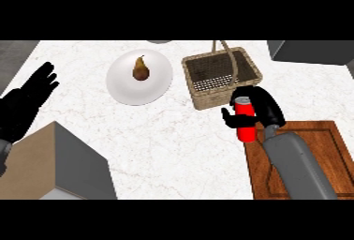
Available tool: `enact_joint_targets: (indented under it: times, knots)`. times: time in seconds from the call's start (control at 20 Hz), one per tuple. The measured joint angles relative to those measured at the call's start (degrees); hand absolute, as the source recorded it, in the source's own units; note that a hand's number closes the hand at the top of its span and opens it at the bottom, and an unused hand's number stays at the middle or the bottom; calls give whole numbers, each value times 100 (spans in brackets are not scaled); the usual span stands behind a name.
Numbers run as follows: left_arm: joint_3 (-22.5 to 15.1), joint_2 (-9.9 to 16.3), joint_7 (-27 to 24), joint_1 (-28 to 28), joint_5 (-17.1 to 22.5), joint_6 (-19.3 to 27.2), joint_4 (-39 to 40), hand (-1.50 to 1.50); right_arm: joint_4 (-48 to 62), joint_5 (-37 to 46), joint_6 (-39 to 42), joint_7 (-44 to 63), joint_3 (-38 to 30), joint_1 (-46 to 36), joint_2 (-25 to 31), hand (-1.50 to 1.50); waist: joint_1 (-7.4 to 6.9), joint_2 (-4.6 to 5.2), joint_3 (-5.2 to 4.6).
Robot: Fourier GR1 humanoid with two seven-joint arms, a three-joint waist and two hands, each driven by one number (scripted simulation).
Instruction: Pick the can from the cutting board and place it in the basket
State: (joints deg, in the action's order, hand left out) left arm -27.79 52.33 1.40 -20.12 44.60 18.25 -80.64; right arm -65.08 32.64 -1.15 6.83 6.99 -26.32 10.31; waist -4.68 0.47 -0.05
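A red can with a silver top is held upright in my right hand, whose fingers and thumb curl round it. It is lifted at the left edge of the wooden cutting board, just below the near wall of the woven basket. The basket stands at the upper middle with its handle arching over it, and nothing shows inside. My left hand rests open at the left edge, fingers up.
A white plate holding a brown pear lies left of the basket. A grey and tan box fills the lower left corner. A dark block sits at the top right.
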Motion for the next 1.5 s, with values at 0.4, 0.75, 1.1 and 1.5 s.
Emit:
enact_joint_targets:
  times: [0.4,0.75,1.1,1.5]
  knots:
    - [-124,-139,157,-236,55,-40,-128,0,-135,657,-1895,1741,-261,-1394,-878,150,-277,-26,-27]
    - [-256,-175,256,-403,43,-42,-164,0,287,1746,-3017,3397,-357,-2656,-1002,150,-400,12,-54]
    - [-396,-189,311,-499,38,40,-152,0,1110,3004,-3165,4853,-513,-3985,-1014,150,-409,42,-48]
    - [-557,-170,284,-546,33,181,-91,0,2091,4380,-2766,5751,-850,-5431,-915,150,-326,80,-25]
